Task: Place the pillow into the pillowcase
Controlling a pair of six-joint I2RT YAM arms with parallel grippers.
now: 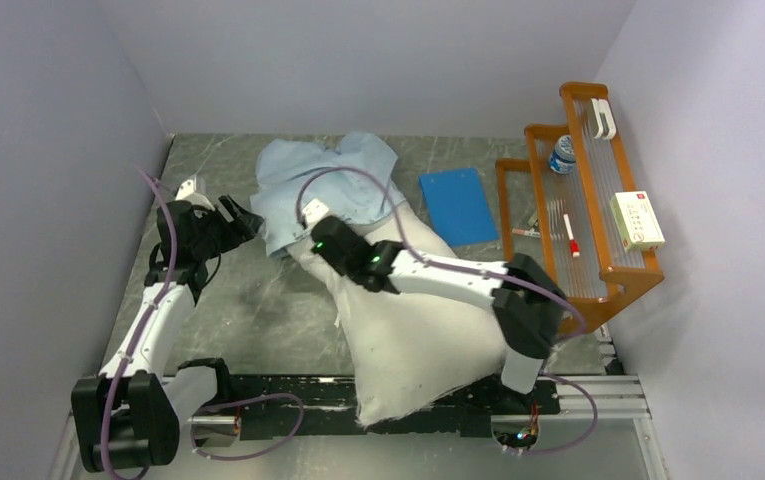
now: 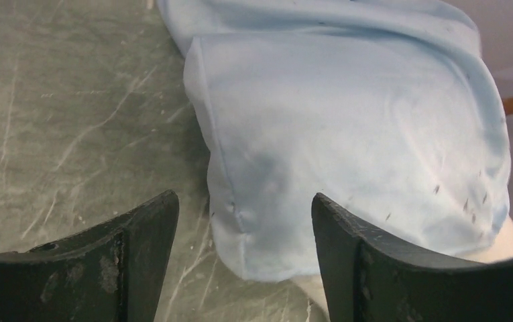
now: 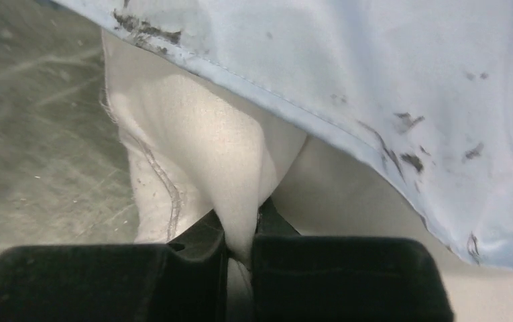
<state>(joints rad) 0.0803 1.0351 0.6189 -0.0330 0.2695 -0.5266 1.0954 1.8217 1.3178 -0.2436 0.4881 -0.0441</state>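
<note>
The pillow (image 1: 418, 340) lies long on the table (image 1: 248, 310), from the near rail between the two arm bases up to the middle. Its far end is under the edge of the pillowcase (image 1: 333, 185). The pillowcase is a light blue wrinkled cloth in the far middle of the table, and only the top part of the pillow is covered by it. Most of the pillow is outside.

The right gripper (image 1: 310, 245) is at the place where pillow and pillowcase meet. In the right wrist view its two fingers (image 3: 193, 268) are pressed together on a thin fold of the off-white pillow cloth (image 3: 193, 147). The hem of the pillowcase (image 3: 408, 80), with some dark marks, hangs just above this fold.

The left gripper (image 1: 243, 215) is just beside the left side of the pillowcase. In the left wrist view its jaws stand wide apart and hold nothing. A blue corner of the pillowcase (image 2: 347, 134) lies in front of them on the table (image 2: 72, 100), and I cannot tell if they touch it.

To the right of the pillowcase a flat dark blue square (image 1: 458, 205) lies on the table. Further right is a wooden shelf (image 1: 598, 270) with a small bottle (image 1: 561, 155), a pen (image 1: 568, 235) and a white box (image 1: 636, 220).
</note>
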